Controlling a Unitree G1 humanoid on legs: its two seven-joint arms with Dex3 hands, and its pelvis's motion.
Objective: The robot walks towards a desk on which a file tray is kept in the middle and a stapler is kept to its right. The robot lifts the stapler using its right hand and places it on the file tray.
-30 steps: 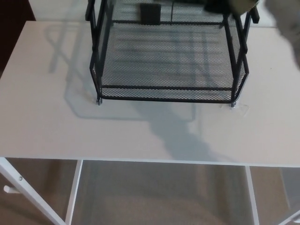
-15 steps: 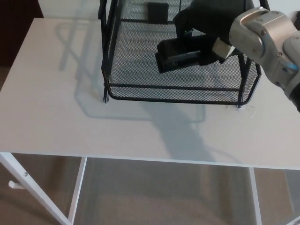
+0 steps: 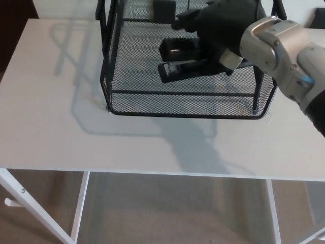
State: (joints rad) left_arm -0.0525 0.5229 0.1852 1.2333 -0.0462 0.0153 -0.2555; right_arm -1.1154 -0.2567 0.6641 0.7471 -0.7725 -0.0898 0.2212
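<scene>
Black mesh is filling the upper part of the head view: the file tray [image 3: 108,61] is standing on the white counter [image 3: 66,142], and the right hand [image 3: 223,31] is reaching in over it from the robot's right on a silver forearm [image 3: 284,53]. The hand is clamped on the stapler [image 3: 184,67], fingers wrapped round the end nearest the palm. The rest of the stapler is sticking out of the hand toward the robot's left, and it is showing as two dark bars, one above the other. The stapler is sitting just below and left of the hand, inside the tray's walls and over its mesh floor. I cannot tell whether it is touching the mesh or hanging just above it. Beyond the hand, at the tray's back edge, a small black object [image 3: 164,8] is standing. Nearer than the hand, a grey shadow [image 3: 195,147] is lying across the counter in front of the tray. The left hand is not showing.

A second ago the tray floor was lying bare and only a blur of the arm was showing at the top right corner. Half a second ago the hand was already holding the stapler over the tray. The camera has shifted slightly since then.
</scene>
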